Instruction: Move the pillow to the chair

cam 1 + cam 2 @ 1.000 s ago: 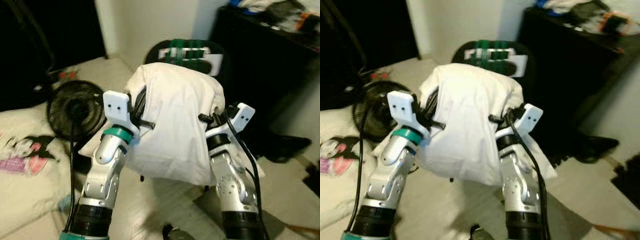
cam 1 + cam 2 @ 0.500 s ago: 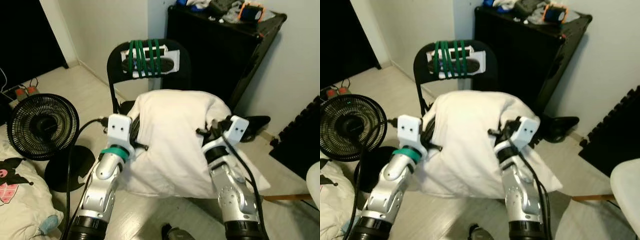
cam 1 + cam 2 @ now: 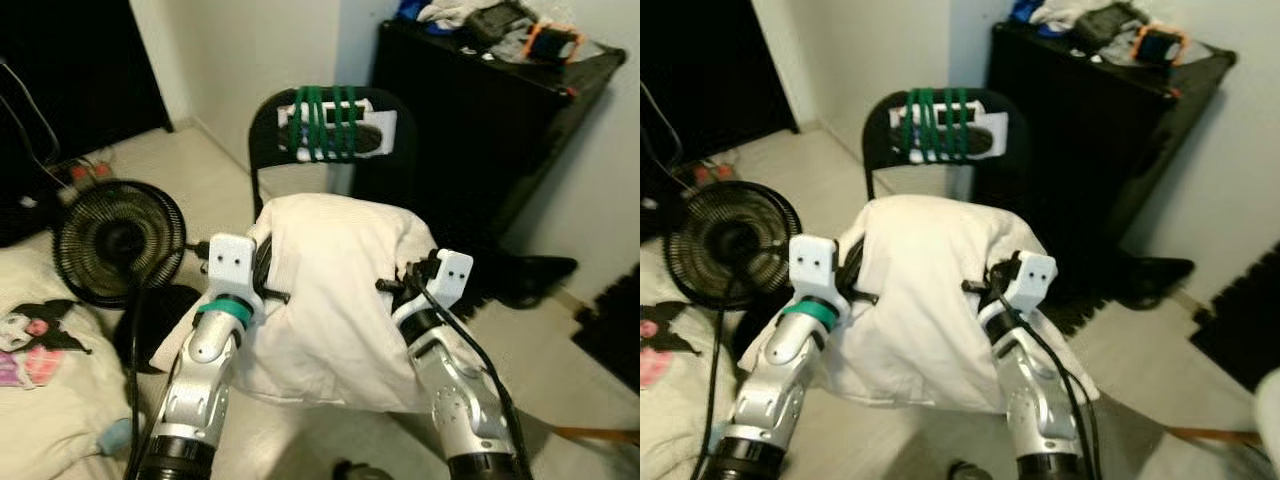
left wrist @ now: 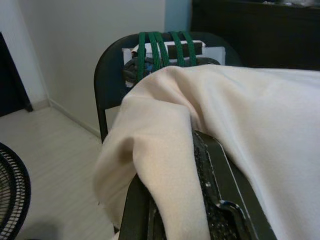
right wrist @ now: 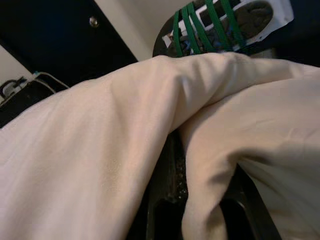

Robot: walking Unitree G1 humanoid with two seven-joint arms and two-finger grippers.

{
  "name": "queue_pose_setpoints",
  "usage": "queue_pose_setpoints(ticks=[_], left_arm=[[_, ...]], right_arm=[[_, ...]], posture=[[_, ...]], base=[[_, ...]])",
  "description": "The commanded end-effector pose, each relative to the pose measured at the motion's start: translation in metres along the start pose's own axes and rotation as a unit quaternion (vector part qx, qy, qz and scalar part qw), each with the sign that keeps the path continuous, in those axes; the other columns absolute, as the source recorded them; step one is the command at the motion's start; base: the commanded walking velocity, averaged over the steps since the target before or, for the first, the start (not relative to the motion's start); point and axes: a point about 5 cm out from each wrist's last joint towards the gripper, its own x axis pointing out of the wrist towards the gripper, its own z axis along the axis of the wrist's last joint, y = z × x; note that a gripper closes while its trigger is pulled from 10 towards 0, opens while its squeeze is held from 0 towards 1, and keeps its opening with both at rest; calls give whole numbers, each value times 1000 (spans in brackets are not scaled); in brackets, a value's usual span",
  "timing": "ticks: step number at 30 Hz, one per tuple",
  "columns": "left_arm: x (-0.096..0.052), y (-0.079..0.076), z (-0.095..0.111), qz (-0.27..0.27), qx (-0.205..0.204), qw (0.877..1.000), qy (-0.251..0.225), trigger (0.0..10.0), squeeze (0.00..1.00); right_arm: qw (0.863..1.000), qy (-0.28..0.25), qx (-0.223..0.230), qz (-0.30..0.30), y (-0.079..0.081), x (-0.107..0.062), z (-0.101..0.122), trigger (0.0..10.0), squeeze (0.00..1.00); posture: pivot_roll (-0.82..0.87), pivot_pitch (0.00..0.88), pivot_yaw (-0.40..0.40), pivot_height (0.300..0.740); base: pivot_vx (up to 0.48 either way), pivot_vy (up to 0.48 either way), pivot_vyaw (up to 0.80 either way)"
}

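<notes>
A white pillow (image 3: 335, 290) hangs in front of me, held up between both arms. My left gripper (image 3: 272, 290) is shut on the pillow's left side, and its black fingers (image 4: 220, 200) pinch a fold of the fabric. On the pillow's right side my right gripper (image 3: 392, 288) is shut too, with cloth draped over its fingers (image 5: 172, 185). The chair (image 3: 335, 125) is black, with green straps wound round its backrest. It stands just behind the pillow, which hides its seat.
A black floor fan (image 3: 120, 240) stands at the left, my left gripper's cable trailing by my left arm. A black cabinet (image 3: 480, 110) with clutter on top is right of the chair. Printed bedding (image 3: 40, 370) lies at the lower left. A dark object (image 3: 530, 270) lies on the floor by the cabinet.
The whole view has swung and steadied, so the chair's back now stands above the pillow. Both grippers keep their hold on the pillow.
</notes>
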Motion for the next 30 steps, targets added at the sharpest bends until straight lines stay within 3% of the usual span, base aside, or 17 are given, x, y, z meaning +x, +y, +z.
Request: queue_pose_setpoints(ticks=[1, 8, 21, 25, 30], left_arm=[[3, -15, 5, -30, 4, 999, -16, 10000, 0], [3, -16, 4, -29, -4, 999, -16, 10000, 0], [3, -18, 3, -34, -9, 999, -14, 10000, 0], [2, -20, 3, -40, -12, 999, -13, 10000, 0], [3, -20, 4, -40, -12, 999, -14, 10000, 0]], right_arm=[[996, -20, 22, 78, 33, 7, 5, 10000, 0], [995, -20, 18, 95, 39, 8, 6, 10000, 0], [996, -15, 26, 87, 36, 5, 4, 10000, 0], [997, -14, 29, 77, 32, 5, 5, 10000, 0], [997, -19, 22, 76, 32, 5, 5, 10000, 0]], posture=[[-29, 31, 70, 740], [-27, 42, 66, 740], [-28, 50, 72, 740], [-26, 51, 74, 740], [-23, 51, 76, 740]], base=[[296, 0, 0], [292, 0, 0], [274, 0, 0], [256, 0, -800], [263, 0, 0]])
